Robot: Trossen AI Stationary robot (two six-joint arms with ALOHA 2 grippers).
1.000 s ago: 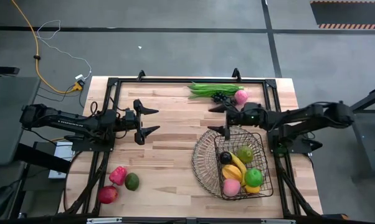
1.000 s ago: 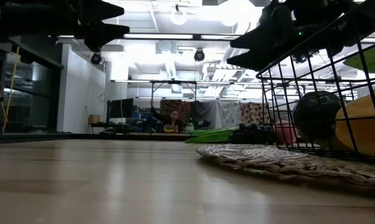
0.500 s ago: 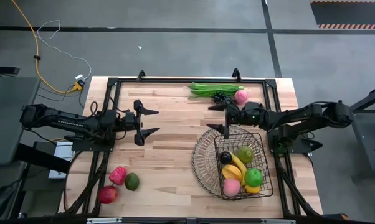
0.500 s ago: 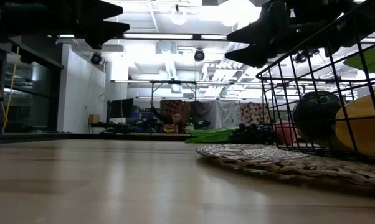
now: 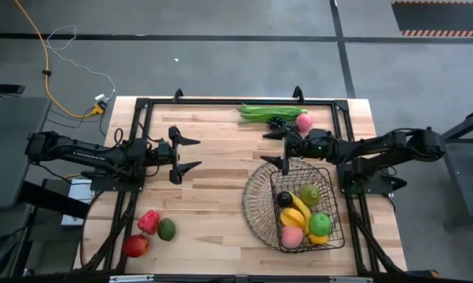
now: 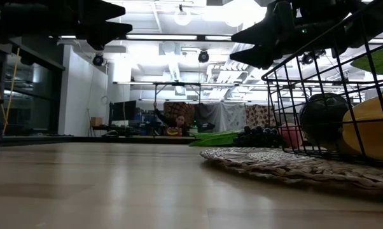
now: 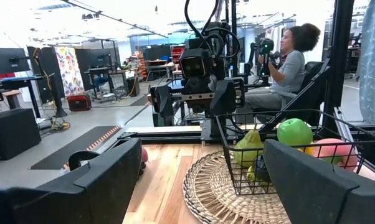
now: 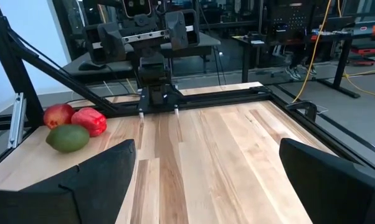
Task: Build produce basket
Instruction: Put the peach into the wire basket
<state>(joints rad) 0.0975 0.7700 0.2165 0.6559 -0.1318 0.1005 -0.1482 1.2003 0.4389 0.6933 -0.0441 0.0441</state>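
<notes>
Several pieces of produce already sit in the basket, at the table's right front: a banana, a green apple and a peach among them. Both grippers hover above the wood with jaws spread wide and empty, the left gripper over the table's left middle, the right gripper just beyond the basket's rim. The red pepper, avocado and red apple wait near the left front corner, the beans and grapes at the far edge. Likely risks: a round fruit rolling away from a closing finger, or the right gripper snagging the wire rim.
</notes>
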